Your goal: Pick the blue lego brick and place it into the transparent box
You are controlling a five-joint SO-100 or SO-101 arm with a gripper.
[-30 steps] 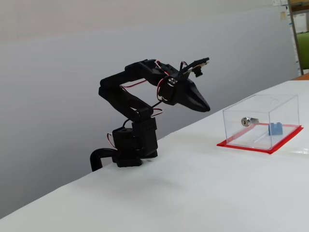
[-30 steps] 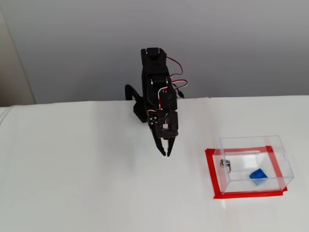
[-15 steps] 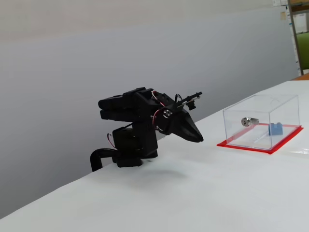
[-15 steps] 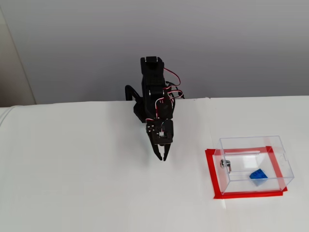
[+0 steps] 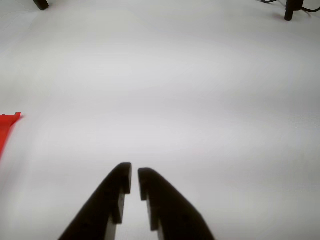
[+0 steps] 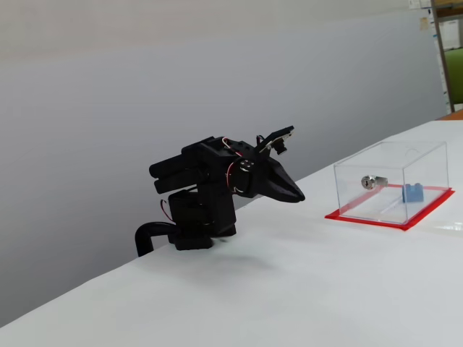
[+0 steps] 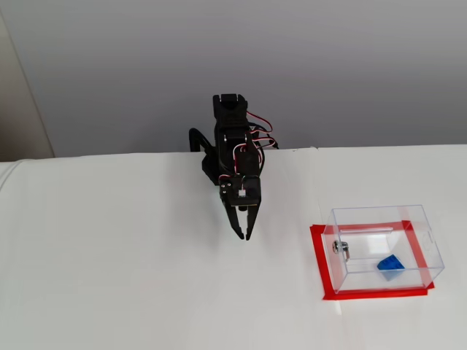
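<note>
The blue lego brick [image 6: 414, 192] [image 7: 390, 265] lies inside the transparent box [image 6: 391, 181] [image 7: 383, 248], on its red base near the right end. A silver lock [image 6: 372, 181] [image 7: 341, 248] sits on the box's left wall. My black gripper [image 6: 298, 195] [image 7: 244, 235] [image 5: 134, 172] hangs folded low over the white table, well left of the box. Its fingers are nearly together and hold nothing. In the wrist view only a red corner of the box base [image 5: 7, 125] shows at the left edge.
The arm's base [image 6: 199, 220] [image 7: 219, 164] is clamped at the table's far edge. White tabletop [image 7: 131, 277] spreads around the arm and box. Dark stand feet [image 5: 289, 10] show at the top of the wrist view.
The arm has folded down and drawn back toward its base, away from the box. The gripper stays shut and empty. The brick rests unmoved in the box.
</note>
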